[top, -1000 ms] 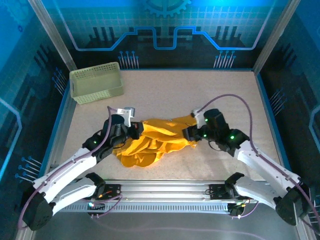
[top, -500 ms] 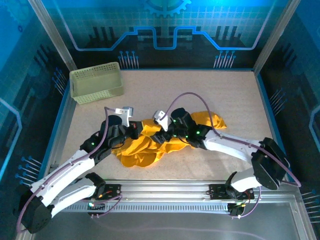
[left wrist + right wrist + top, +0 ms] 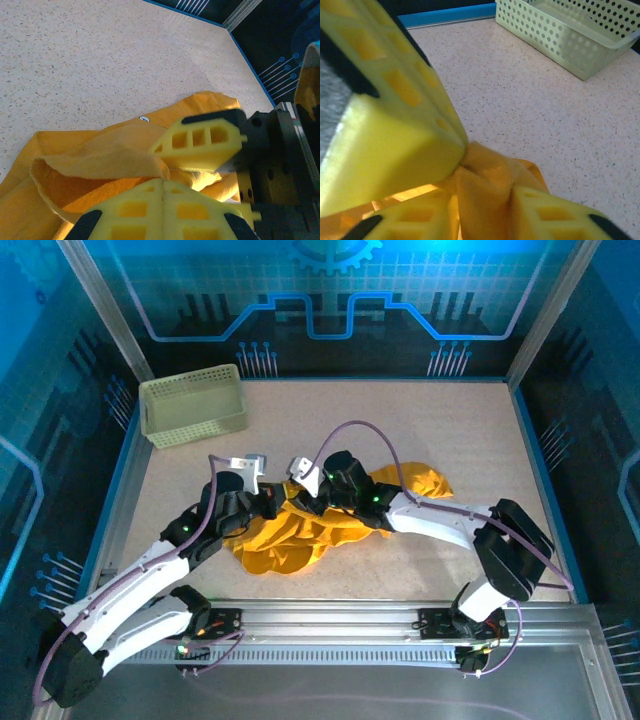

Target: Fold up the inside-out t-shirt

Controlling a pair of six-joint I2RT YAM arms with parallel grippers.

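Observation:
The inside-out t-shirt (image 3: 300, 535) is a crumpled mustard-yellow heap in the middle of the table. My left gripper (image 3: 270, 502) sits at its upper left edge. In the left wrist view its fingers (image 3: 162, 181) are pressed together, with a flap of the t-shirt (image 3: 100, 155) pinched at their tips. My right gripper (image 3: 300, 486) has reached across the shirt and sits right beside the left one. In the right wrist view a bunched fold of the shirt (image 3: 490, 170) fills the gap between the closed-in fingers of my right gripper (image 3: 480, 202).
A pale green lattice basket (image 3: 193, 407) stands at the back left, also close ahead in the right wrist view as the basket (image 3: 570, 30). Bare speckled table (image 3: 450, 430) lies behind and to the right of the shirt. Blue walls ring the table.
The right arm swung from the shirt's right end across to its left edge beside the left gripper, and its jaws closed in on a fold. The left gripper stayed put.

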